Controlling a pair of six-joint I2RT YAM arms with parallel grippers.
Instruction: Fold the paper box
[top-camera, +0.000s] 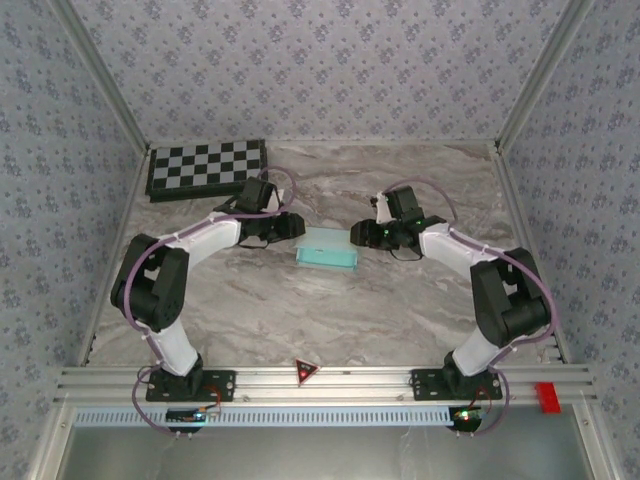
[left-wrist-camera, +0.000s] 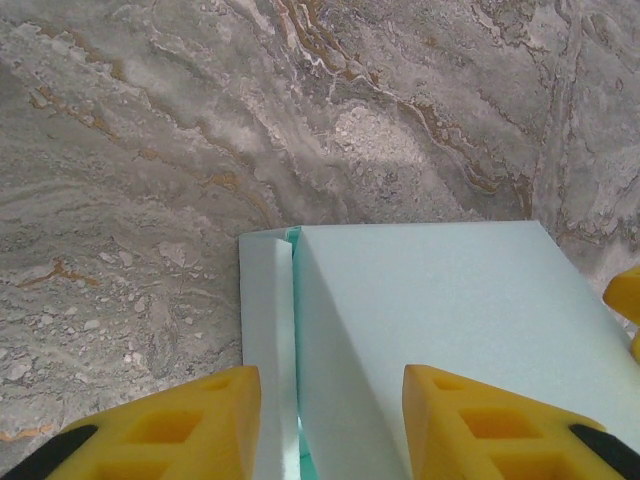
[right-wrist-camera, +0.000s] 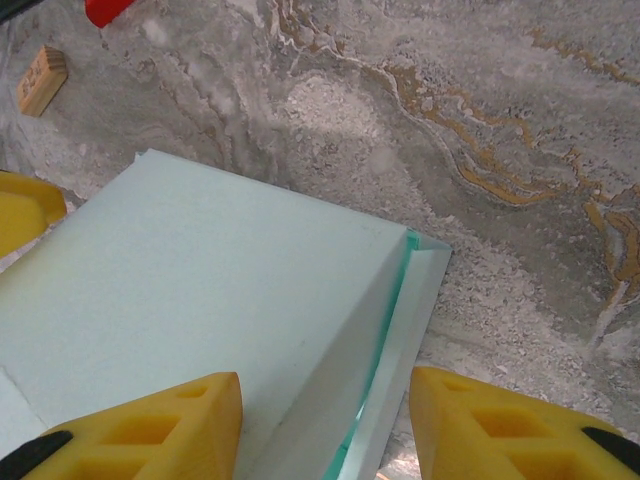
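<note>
Paper box (top-camera: 327, 257) on table (top-camera: 400, 310), left tool (left-wrist-camera: 325, 388), right tool (right-wrist-camera: 325, 388) astride ends

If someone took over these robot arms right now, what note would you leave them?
Left gripper: jaws open, astride the box at its left end.
Right gripper: jaws open, astride its right end.
Box: flat on the table, between the two arms.
Done: body looks folded into shape.
To do: the lid is still open at the front; probably close it.
</note>
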